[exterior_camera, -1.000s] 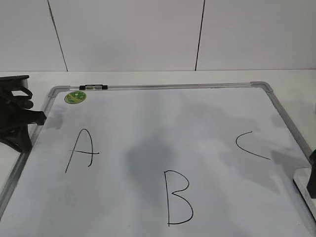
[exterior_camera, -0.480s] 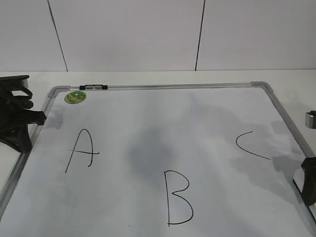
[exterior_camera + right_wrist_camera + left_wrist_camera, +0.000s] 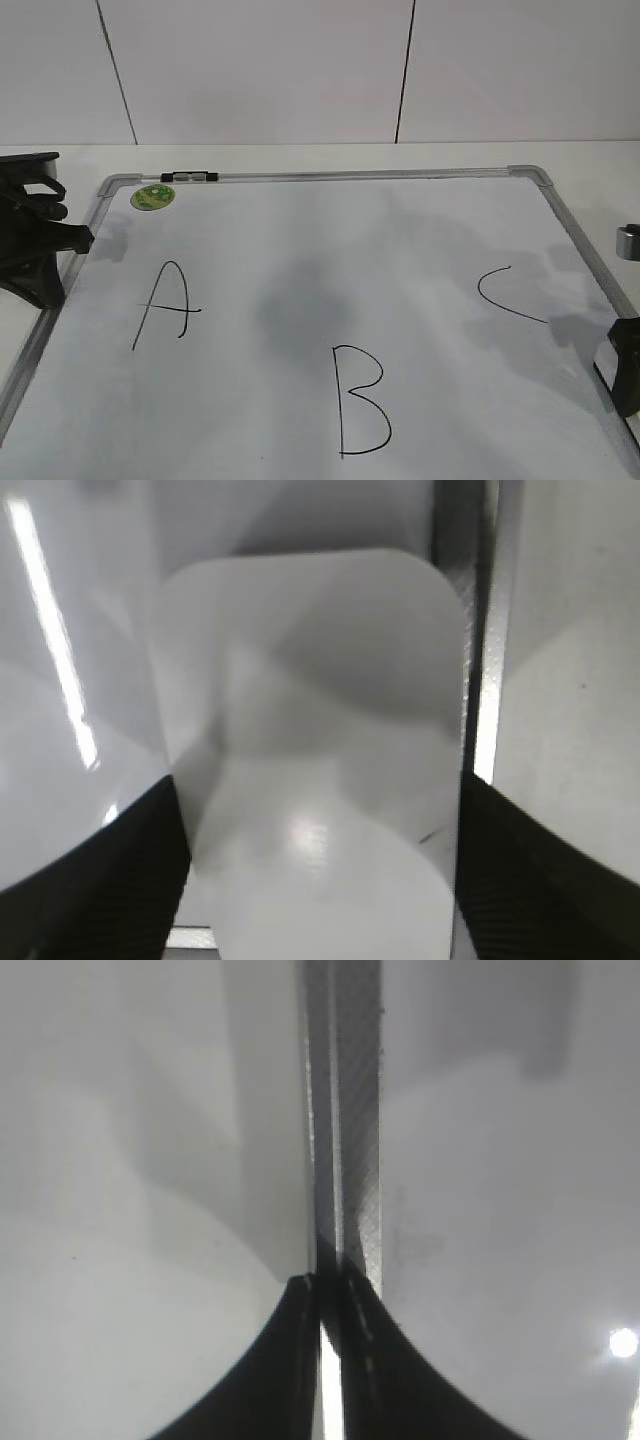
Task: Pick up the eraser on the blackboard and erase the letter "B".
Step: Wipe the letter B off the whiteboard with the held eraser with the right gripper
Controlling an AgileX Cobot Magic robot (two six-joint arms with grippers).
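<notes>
The blackboard point(image 3: 300, 250) is a white dry-erase board with a silver frame, lying flat on the table. The letter "B" point(image 3: 360, 400) is drawn in black at its lower middle, whole and unsmudged. The eraser point(image 3: 310, 750), a glossy white block with rounded corners, lies at the board's right edge beside the frame point(image 3: 480, 630). My right gripper point(image 3: 625, 375) is down over it; in the right wrist view its open fingers point(image 3: 320, 780) straddle the long sides of the eraser. My left gripper point(image 3: 80, 240) is shut and empty over the board's left frame point(image 3: 350, 1110), fingertips together point(image 3: 325, 1280).
A black "A" point(image 3: 165, 305) is at the left and a black "C" point(image 3: 505, 295) at the right of the board. A round green magnet point(image 3: 152, 196) sits at the top left corner, next to a small black clip point(image 3: 188, 176) on the top frame. A white wall stands behind.
My right gripper came down over the eraser at the right edge a second ago and has barely moved since. The left arm, the board and the letters are unchanged.
</notes>
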